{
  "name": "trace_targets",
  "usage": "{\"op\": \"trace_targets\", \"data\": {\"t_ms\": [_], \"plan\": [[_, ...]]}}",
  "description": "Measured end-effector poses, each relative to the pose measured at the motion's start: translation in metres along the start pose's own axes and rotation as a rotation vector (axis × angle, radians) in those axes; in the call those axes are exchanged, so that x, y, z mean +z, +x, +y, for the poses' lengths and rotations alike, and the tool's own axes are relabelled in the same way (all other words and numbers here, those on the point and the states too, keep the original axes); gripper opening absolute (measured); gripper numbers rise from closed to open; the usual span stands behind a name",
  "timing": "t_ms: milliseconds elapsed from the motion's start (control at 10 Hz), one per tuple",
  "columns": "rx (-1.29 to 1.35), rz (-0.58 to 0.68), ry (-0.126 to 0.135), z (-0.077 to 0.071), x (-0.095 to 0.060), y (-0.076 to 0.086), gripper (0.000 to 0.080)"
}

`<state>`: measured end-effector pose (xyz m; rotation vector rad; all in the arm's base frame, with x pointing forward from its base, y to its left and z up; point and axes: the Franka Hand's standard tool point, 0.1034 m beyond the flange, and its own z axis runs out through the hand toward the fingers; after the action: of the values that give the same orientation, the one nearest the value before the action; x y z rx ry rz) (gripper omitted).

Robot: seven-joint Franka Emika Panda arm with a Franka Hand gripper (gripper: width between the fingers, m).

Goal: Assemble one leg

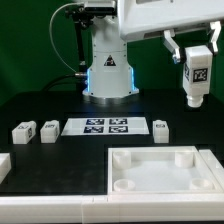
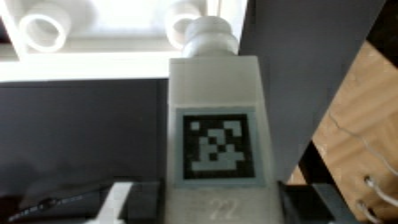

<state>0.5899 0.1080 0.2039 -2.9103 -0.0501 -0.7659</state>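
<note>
Aloft, leg (image 1: 195, 75) held, spare legs (image 1: 22, 131) exterior-only.

The marker board (image 1: 107, 127) is laid flat on the black table (image 1: 60, 160). A large white tray (image 1: 165, 172) with round corner sockets is set in front of the marker board, toward the exterior view's right.

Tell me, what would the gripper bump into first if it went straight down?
Probably the big white tray piece, near a round corner socket. The leg that the gripper holds would touch first. Depth is unclear, so it could be the black table instead.
</note>
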Motion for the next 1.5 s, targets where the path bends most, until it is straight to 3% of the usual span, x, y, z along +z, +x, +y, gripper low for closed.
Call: {"op": "trace_targets", "data": {"t_ms": [200, 300, 400, 600, 700, 900, 1500], "plan": [[-0.013, 0.042, -0.003, 0.004, 0.005, 0.0, 0.0294], [-0.027, 0.049, -0.008, 0.011, 0.017, 0.012, 0.0294], [-0.025, 0.063, -0.005, 0.009, 0.031, 0.022, 0.0294], [-0.031, 0.084, -0.01, 0.015, 0.068, 0.028, 0.0294], [-0.027, 0.083, -0.01, 0.017, 0.079, 0.03, 0.0294], [-0.022, 0.094, -0.009, 0.017, 0.104, 0.015, 0.0294], [-0.028, 0.087, -0.009, 0.015, 0.106, 0.002, 0.0294]]}}
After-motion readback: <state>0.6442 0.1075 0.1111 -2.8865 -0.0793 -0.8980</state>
